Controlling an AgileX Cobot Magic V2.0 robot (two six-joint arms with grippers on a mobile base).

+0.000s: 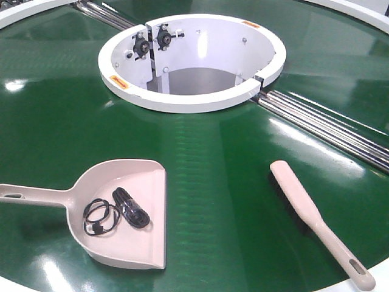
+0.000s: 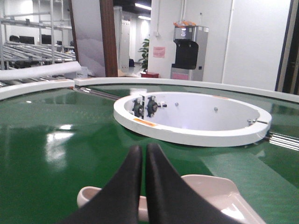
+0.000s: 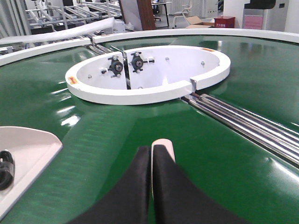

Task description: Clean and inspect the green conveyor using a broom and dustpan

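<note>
The green conveyor (image 1: 206, 158) fills every view. The pale dustpan (image 1: 124, 210) lies at the front left with its handle pointing left, and black coiled cables (image 1: 130, 207) lie inside it. At the front right, the slim broom (image 1: 316, 222) lies flat on the belt, handle end toward the near edge. Neither gripper shows in the front view. My left gripper (image 2: 144, 148) is shut and empty, short of the dustpan (image 2: 210, 186) and higher than it. My right gripper (image 3: 152, 148) is also shut and empty, with the broom's rounded tip (image 3: 164, 144) showing just past its fingers.
A white ring (image 1: 182, 100) surrounds the central opening, with two black bearings inside. Silver rails (image 1: 328, 125) run from the ring to the right edge. The belt's white outer rim (image 2: 37, 86) curves behind, with racks and a water dispenser (image 2: 189, 46) beyond it.
</note>
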